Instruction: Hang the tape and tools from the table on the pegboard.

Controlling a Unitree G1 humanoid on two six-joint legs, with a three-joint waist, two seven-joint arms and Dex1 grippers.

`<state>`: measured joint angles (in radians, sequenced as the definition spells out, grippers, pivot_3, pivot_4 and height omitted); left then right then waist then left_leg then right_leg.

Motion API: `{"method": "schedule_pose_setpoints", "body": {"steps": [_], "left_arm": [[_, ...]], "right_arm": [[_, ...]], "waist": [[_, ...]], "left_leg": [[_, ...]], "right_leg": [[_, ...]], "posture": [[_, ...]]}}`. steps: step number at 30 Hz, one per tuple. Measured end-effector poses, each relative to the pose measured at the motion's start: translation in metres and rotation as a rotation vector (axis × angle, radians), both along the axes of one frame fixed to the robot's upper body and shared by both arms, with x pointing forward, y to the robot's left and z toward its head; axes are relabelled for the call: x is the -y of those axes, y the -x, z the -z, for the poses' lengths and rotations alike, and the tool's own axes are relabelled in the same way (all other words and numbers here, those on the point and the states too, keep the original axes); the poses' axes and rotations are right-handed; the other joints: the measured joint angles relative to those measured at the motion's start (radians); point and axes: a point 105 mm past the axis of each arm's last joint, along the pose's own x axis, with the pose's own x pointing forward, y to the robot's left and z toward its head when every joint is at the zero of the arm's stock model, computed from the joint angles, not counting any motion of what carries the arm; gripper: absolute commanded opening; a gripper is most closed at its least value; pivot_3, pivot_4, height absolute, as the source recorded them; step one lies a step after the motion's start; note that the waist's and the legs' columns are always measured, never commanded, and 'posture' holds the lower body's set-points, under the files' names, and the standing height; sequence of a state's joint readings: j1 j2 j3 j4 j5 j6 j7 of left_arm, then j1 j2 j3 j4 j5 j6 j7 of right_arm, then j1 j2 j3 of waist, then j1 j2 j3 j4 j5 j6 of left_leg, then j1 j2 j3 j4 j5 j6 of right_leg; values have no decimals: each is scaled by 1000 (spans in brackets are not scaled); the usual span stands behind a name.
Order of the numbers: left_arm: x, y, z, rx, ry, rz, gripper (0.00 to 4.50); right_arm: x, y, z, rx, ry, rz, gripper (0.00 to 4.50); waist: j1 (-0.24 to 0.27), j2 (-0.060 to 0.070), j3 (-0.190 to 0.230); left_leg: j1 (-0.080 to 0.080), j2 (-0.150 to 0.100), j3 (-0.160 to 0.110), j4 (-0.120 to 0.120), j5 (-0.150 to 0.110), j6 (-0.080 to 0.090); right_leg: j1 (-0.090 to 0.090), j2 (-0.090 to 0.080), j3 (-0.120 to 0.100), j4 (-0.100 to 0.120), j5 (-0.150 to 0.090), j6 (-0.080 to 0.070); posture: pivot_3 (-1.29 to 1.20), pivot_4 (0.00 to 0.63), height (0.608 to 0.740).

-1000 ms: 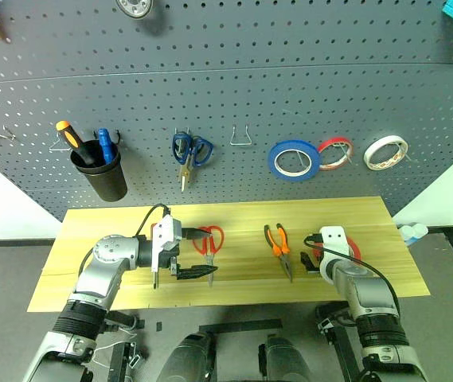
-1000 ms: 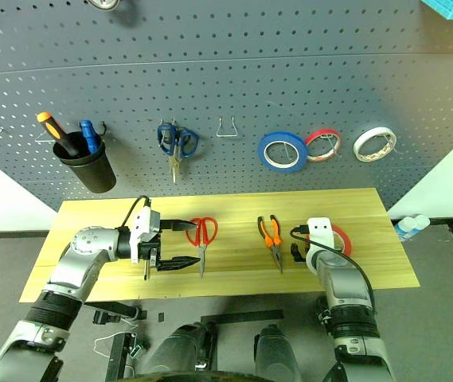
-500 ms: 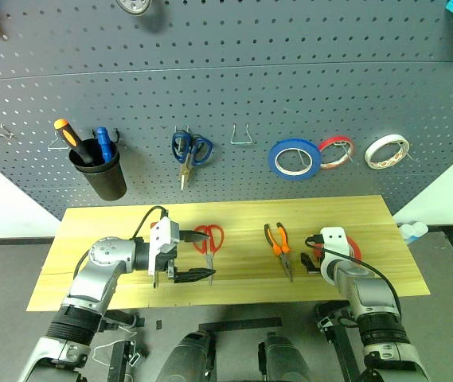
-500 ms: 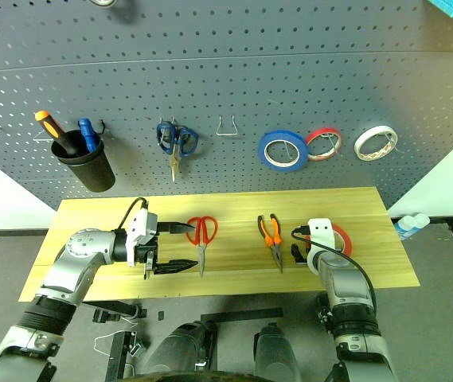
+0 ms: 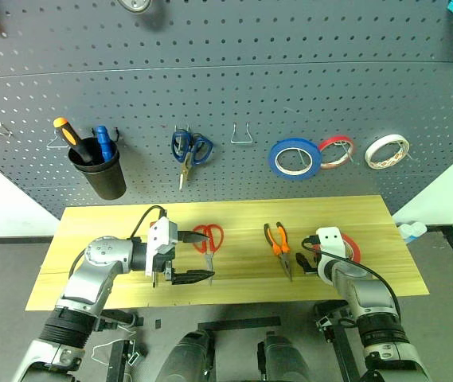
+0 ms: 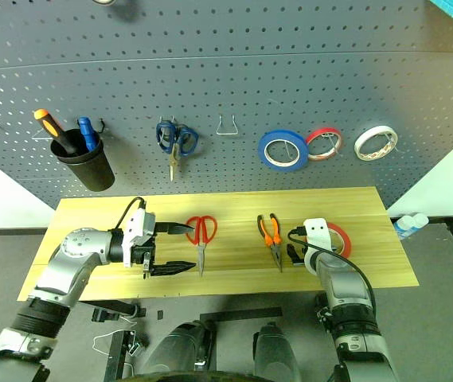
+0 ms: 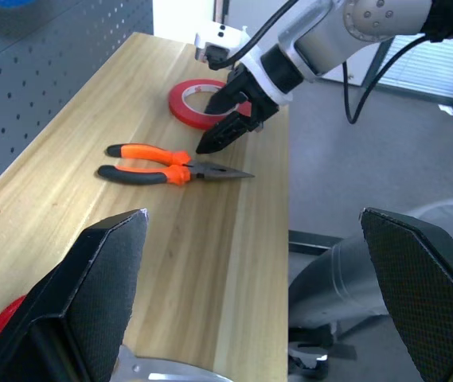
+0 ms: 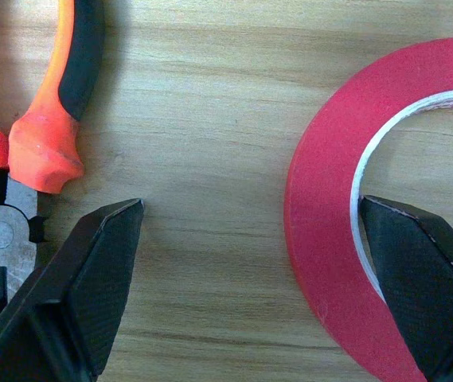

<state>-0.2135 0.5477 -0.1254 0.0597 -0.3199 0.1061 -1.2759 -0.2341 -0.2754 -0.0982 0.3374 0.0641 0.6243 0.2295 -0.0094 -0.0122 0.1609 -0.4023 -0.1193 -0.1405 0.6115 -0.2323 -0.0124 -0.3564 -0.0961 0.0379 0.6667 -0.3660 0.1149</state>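
The light wooden bench (image 5: 130,219) stands below a dark grey pegboard (image 5: 226,87). Four things of the job lie on the bench: a red-handled tool mostly hidden under the left pincer, red-handled scissors (image 5: 208,241) left of the middle with blades pointing toward the near edge, orange-and-black pliers (image 5: 279,245) right of the middle, and a flat ring of red tape (image 5: 349,246) further right near the bench's right end. The left pincer (image 5: 193,255) hovers just beside the scissors on their left, pointing sideways toward them, its two black fingers spread wide with one finger (image 5: 191,235) near the scissor handles and the other close to the blade tips; it holds nothing. The right pincer (image 6: 296,255) sits low over the bench between the pliers and the red tape, also wide and empty; in the right wrist view one finger (image 8: 91,278) lies by the pliers' joint and the other overlaps the tape's ring (image 8: 329,231). The left wrist view looks along the bench at the pliers (image 7: 170,163), the tape (image 7: 198,99) and the right pincer (image 7: 230,131) beyond. On the pegboard hang a black cup (image 5: 99,171) holding an orange-and-black screwdriver (image 5: 71,137) and a blue one (image 5: 103,142), blue-handled scissors (image 5: 189,151), a bare hook (image 5: 243,135), a blue roll (image 5: 294,159), a thin red roll (image 5: 336,151) and a white roll (image 5: 385,151).
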Motion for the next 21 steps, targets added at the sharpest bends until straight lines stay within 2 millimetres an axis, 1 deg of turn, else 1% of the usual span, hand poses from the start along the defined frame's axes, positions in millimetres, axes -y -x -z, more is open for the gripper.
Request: {"method": "schedule_pose_setpoints", "body": {"steps": [6,15,17,19,21], "left_arm": [[0,2,-2,-6,5,4,4451],[0,1,-3,-4,4,8,4451],[-1,1,-3,-4,0,7,4500],[-1,1,-3,-4,-1,6,4500],[-1,1,-3,-4,0,6,4500]], "right_arm": [[2,-1,0,7,-3,32,4500],[13,-3,-1,7,-39,123,4500],[14,-3,-1,7,-40,127,4141],[15,-3,-1,8,-40,134,3690],[15,-4,-1,12,-41,133,3049]], "waist": [[3,0,0],[20,0,0],[22,0,0],[22,0,0],[21,0,0]], "left_leg": [[0,0,0,0,0,0],[0,0,0,0,0,0],[0,0,0,0,0,0],[0,0,0,0,0,0],[0,0,0,0,0,0]], "right_leg": [[0,0,0,0,0,0],[0,0,0,0,0,0],[0,0,0,0,0,0],[0,0,0,0,0,0],[0,0,0,0,0,0]], "posture": [[115,184,740],[121,180,740],[121,180,740],[126,184,740],[127,185,740]]}}
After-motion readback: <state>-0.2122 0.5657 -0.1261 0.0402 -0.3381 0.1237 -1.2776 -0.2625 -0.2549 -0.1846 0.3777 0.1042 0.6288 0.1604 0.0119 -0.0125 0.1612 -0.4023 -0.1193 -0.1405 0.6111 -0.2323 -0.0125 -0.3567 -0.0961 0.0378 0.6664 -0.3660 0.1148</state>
